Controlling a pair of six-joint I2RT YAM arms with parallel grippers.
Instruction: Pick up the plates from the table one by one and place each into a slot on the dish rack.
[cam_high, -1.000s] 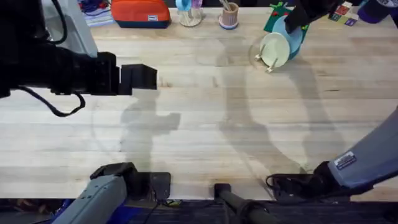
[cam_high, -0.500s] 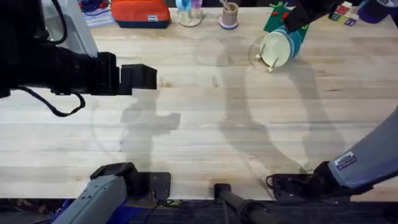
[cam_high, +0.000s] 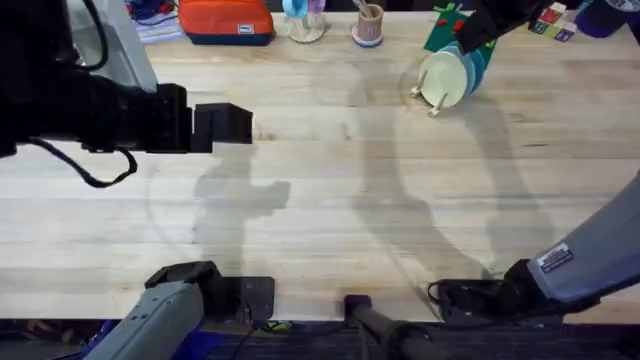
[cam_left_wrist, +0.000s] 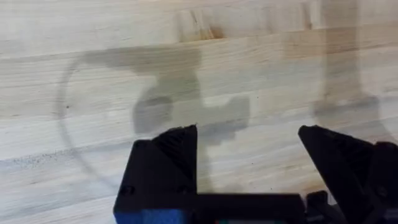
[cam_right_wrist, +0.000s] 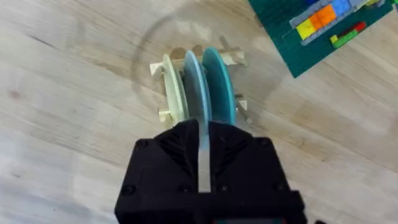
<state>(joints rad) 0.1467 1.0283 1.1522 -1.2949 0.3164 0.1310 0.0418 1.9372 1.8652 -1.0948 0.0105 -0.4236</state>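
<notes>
The dish rack (cam_right_wrist: 164, 114) (cam_high: 432, 107) stands at the table's (cam_high: 330, 200) far right. Three plates stand upright in its slots: cream (cam_right_wrist: 170, 84) (cam_high: 441, 78), light blue (cam_right_wrist: 194, 84) and teal (cam_right_wrist: 219, 87) (cam_high: 478, 62). My right gripper (cam_right_wrist: 204, 134) (cam_high: 468, 42) is above the rack. Its black fingers have begun to open around the upper rim of the light blue plate, which sits between the other two. At the table's left my left gripper (cam_left_wrist: 249, 143) (cam_high: 235, 122) hovers open over bare wood, holding nothing.
A green toy board (cam_right_wrist: 323, 25) (cam_high: 443, 25) lies just behind the rack. An orange pouch (cam_high: 225, 20) and two cups (cam_high: 368, 25) stand along the far edge. The left arm looms dark over the left side.
The plates at the rack and the right gripper have shifted very slightly. The left arm has not moved.
</notes>
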